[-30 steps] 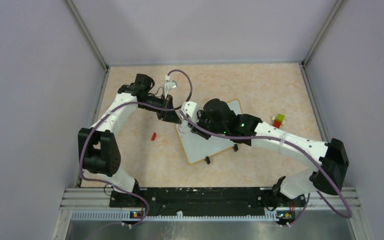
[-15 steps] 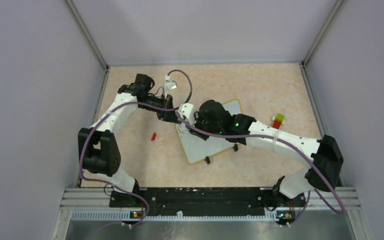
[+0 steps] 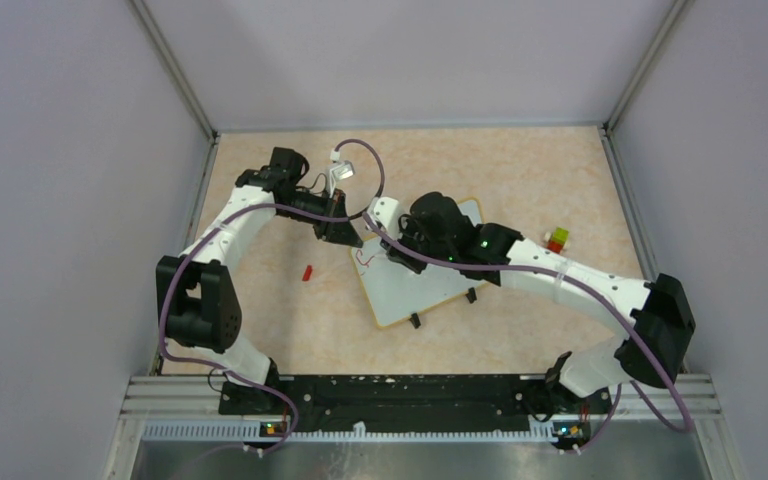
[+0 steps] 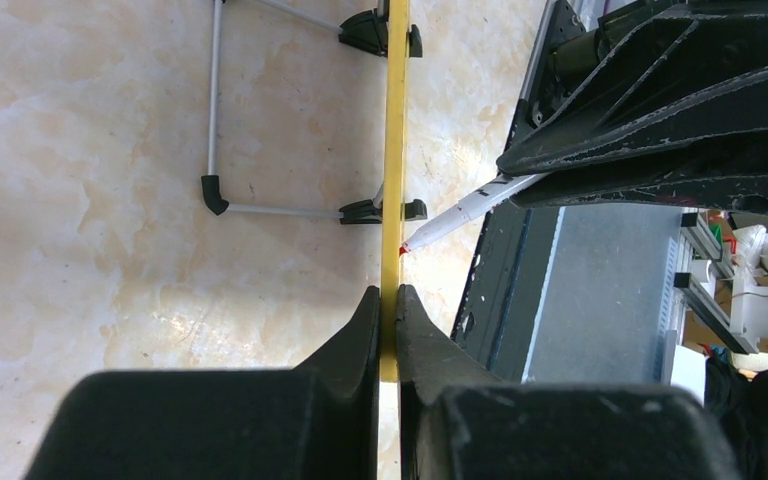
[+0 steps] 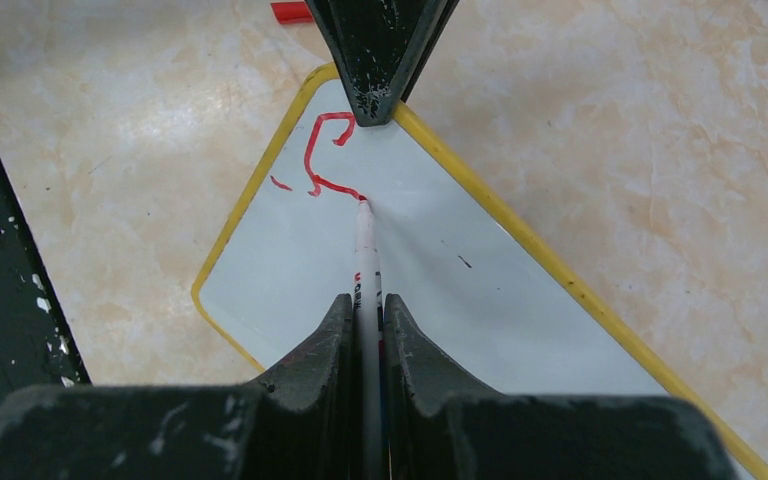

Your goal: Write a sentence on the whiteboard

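Note:
The whiteboard [image 3: 415, 285] lies tilted on the table, white with a yellow rim. My left gripper [image 3: 345, 232] is shut on its rim at the far-left corner; the left wrist view shows the rim [image 4: 394, 150] edge-on between the jaws [image 4: 387, 295]. My right gripper [image 3: 375, 240] is shut on a white marker [image 5: 365, 250] whose red tip touches the board [image 5: 480, 300]. The sentence [image 5: 325, 160] shows only as a red S-shaped stroke and a short dash near that corner. The marker also shows in the left wrist view [image 4: 460, 212].
A small red marker cap [image 3: 307, 272] lies on the table left of the board, also in the right wrist view [image 5: 290, 12]. Small coloured blocks [image 3: 556, 241] sit to the board's right. Two black clip feet [image 3: 415, 321] line its near edge. Walls enclose the table.
My right gripper slid left, then back toward the far side with the marker, and the red stroke at the board's corner now shows more. The left gripper has not moved.

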Motion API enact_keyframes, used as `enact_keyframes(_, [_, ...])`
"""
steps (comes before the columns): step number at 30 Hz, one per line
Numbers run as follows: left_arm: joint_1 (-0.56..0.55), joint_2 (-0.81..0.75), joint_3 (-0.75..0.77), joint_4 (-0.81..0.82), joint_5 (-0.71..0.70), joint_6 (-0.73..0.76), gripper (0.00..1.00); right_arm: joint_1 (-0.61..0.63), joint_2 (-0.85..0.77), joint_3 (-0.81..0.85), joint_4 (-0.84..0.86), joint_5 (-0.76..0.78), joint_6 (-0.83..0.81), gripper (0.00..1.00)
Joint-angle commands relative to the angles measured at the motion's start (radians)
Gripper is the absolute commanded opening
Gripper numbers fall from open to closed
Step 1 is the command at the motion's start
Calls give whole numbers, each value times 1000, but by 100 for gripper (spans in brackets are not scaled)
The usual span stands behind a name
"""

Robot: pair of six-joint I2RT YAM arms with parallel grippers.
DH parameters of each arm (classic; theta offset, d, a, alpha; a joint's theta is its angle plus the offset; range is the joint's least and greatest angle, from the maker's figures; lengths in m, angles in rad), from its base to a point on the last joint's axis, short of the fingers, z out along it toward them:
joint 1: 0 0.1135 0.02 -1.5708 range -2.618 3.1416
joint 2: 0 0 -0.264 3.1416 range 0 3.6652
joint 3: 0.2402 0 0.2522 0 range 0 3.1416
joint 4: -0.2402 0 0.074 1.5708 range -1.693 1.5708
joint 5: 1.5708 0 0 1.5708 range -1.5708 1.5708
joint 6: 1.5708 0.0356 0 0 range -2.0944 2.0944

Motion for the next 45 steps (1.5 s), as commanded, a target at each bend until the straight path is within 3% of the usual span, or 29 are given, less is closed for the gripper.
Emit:
enact_keyframes(1, [-7,0,25,-9,13,-6,0,-5,-39,29,7,-25,-13,0])
enact_keyframes(21, [-7,-7,20,-9,12,-4,0,18,21,58,56,13,-7,0])
enact_keyframes(45, [-7,-5,18,-8,10,-3,0,33,-37,-29,8,41,-21,0])
